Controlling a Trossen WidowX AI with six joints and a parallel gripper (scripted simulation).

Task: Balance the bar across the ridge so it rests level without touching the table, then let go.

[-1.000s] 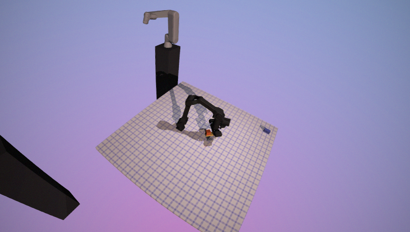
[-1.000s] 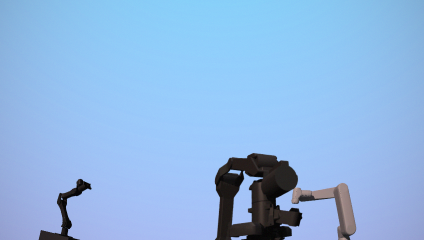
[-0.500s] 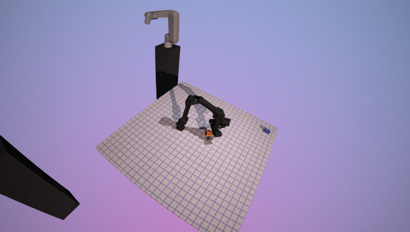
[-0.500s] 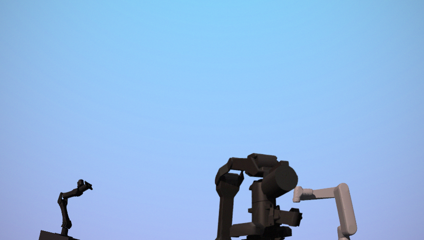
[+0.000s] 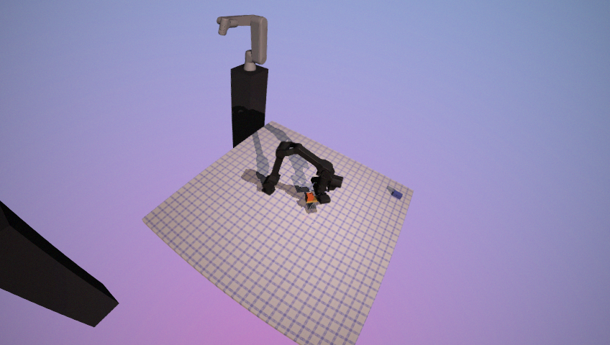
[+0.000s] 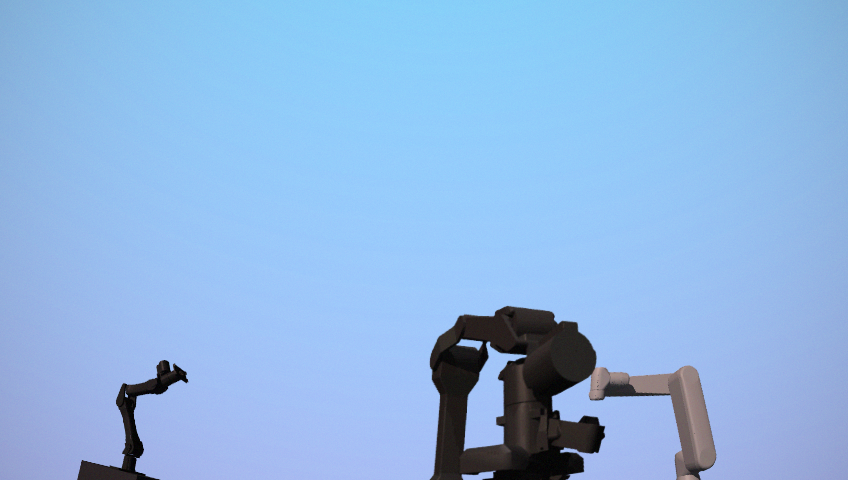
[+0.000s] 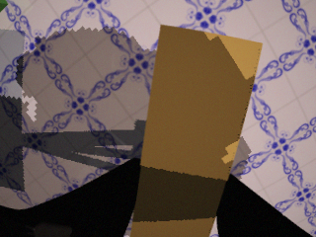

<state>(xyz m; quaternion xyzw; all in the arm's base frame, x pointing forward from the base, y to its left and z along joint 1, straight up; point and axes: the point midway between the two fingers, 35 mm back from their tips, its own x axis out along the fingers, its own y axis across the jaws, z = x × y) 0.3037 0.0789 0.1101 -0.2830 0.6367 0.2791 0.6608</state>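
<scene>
The bar is a long tan-yellow block in the wrist view, running from the bottom edge up toward the top and slightly tilted to the right. My gripper is shut on it, with a black finger against each long side. The patterned table shows beyond the bar's far end. In the top view, a small orange and yellow shape shows beside the gripper; I cannot tell its parts apart. The ridge cannot be made out for certain, nor can any contact under the bar. The exterior view shows neither bar nor ridge.
A blue block lies near the table's right corner. A green corner shows at the wrist view's upper left. A pale arm stands on a black pedestal behind the table. Another black arm stands farther away.
</scene>
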